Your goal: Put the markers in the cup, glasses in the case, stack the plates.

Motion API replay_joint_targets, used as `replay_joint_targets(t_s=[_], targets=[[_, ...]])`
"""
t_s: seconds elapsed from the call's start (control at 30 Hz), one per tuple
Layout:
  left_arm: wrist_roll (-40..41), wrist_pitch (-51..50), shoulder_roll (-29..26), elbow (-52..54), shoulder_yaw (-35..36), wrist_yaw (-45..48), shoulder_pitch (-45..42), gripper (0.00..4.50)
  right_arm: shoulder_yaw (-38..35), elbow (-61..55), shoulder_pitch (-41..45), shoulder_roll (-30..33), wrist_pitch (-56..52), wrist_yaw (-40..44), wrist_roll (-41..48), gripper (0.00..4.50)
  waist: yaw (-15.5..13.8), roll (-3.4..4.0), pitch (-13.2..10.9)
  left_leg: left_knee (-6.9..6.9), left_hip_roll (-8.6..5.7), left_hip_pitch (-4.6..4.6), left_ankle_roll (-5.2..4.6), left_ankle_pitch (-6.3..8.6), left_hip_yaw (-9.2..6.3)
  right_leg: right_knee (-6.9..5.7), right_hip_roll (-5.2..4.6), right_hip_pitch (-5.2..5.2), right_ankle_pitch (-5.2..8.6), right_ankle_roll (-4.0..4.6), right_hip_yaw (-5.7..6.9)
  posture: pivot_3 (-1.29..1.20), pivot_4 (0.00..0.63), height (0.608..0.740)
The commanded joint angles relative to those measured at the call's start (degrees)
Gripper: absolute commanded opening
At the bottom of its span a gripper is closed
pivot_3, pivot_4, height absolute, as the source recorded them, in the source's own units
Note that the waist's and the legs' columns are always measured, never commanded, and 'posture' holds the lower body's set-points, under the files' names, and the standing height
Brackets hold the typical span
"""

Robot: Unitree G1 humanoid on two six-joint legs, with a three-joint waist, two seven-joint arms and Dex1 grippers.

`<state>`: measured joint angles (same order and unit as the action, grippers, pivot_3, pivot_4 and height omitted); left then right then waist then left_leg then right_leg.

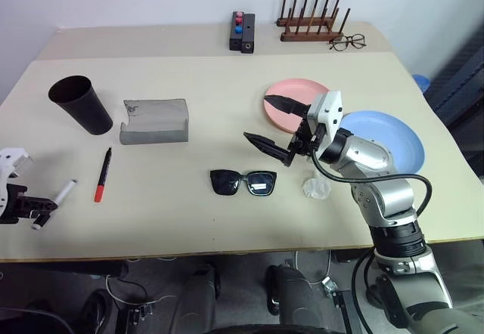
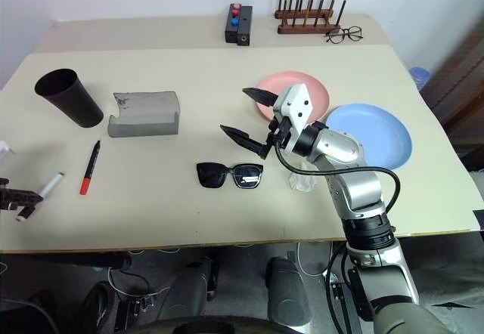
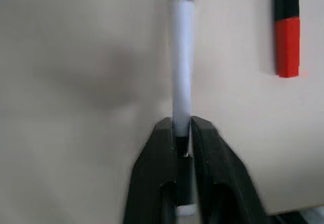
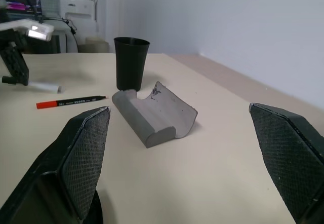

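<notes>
- The left gripper [image 3: 182,138], at the table's near left edge, has its two black fingers [image 3: 152,183] clamped on the dark end of a slim white marker [image 3: 180,62], which sticks out ahead of them over the beige tabletop [image 1: 189,221].
- A red-capped black marker [image 1: 103,173] lies on the table just right of the white one.
- The tall tapered matte black cup [image 1: 81,104] stands upright at the far left, with the soft grey rectangular case [image 1: 155,121] just to its right.
- The black thick-framed sunglasses [image 1: 243,182] lie near the middle.
- The right gripper [image 1: 274,126] hovers over the table beyond the sunglasses, fingers spread wide with nothing between them.
- A round pink plate [image 1: 289,97] and a round light blue plate [image 1: 393,139] lie side by side at the right, unstacked.
</notes>
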<state>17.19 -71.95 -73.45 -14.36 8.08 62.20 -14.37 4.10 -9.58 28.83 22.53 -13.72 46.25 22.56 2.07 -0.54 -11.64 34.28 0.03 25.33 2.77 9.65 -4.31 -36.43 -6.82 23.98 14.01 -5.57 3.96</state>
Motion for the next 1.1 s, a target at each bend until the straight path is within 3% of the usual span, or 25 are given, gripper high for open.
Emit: replay_joint_targets(t_s=[0.03,0.17,0.4,0.6,0.77,1.1], targets=[[1.6,-1.8,0.1,2.6,3.8,-2.4,1.1,2.52,-0.4,-0.6,1.6,-0.2,1.2,0.4,0.0,4.5,0.1,0.0,0.0,0.0,0.0,0.0,0.0,0.0,0.02,0.0,0.01,0.01,-0.02,0.02,-0.02,0.0,0.15,0.74],[2.7,-2.4,0.6,3.0,4.6,-4.4,1.6,4.45,-0.5,-0.6,1.5,-0.1,1.1,0.5,0.0,4.5,0.0,-0.01,0.0,-0.01,0.0,-0.01,0.0,-0.01,0.11,-0.12,0.01,0.09,-0.02,0.01,-0.11,0.0,0.15,0.74],[2.4,1.6,-0.6,-1.4,0.2,-4.7,-5.9,4.45,-0.5,-0.8,1.4,-0.4,1.1,0.2,-0.2,4.5,-0.1,-0.11,0.0,0.02,0.0,-0.05,0.04,-0.04,0.3,-0.57,0.01,0.34,0.0,-0.02,-0.34,0.0,0.15,0.74],[-4.5,10.8,0.1,-12.2,-15.6,4.1,-20.1,4.45,-0.6,-0.9,1.0,-0.6,1.1,-0.2,-0.4,4.5,-0.5,-0.15,0.1,0.03,0.0,-0.11,0.05,-0.06,0.46,-0.65,0.02,0.37,0.01,-0.02,-0.47,0.0,0.15,0.74],[-10.6,16.8,2.5,-21.5,-23.8,9.9,-28.9,4.45,-1.0,-1.8,0.4,-0.3,0.6,-0.6,-0.6,4.5,-0.6,-0.17,0.1,0.04,0.0,-0.1,0.04,-0.07,0.62,-0.71,0.03,0.45,0.02,-0.06,-0.62,0.0,0.15,0.74],[-17.6,20.7,3.9,-28.0,-30.6,20.1,-32.7,4.45,-1.5,-3.2,-0.7,0.6,-0.1,-1.7,-0.5,4.5,-1.0,-0.23,0.1,0.08,0.01,-0.1,0.03,-0.07,0.66,-0.73,0.03,0.46,0.02,-0.07,-0.66,0.0,0.15,0.74]])
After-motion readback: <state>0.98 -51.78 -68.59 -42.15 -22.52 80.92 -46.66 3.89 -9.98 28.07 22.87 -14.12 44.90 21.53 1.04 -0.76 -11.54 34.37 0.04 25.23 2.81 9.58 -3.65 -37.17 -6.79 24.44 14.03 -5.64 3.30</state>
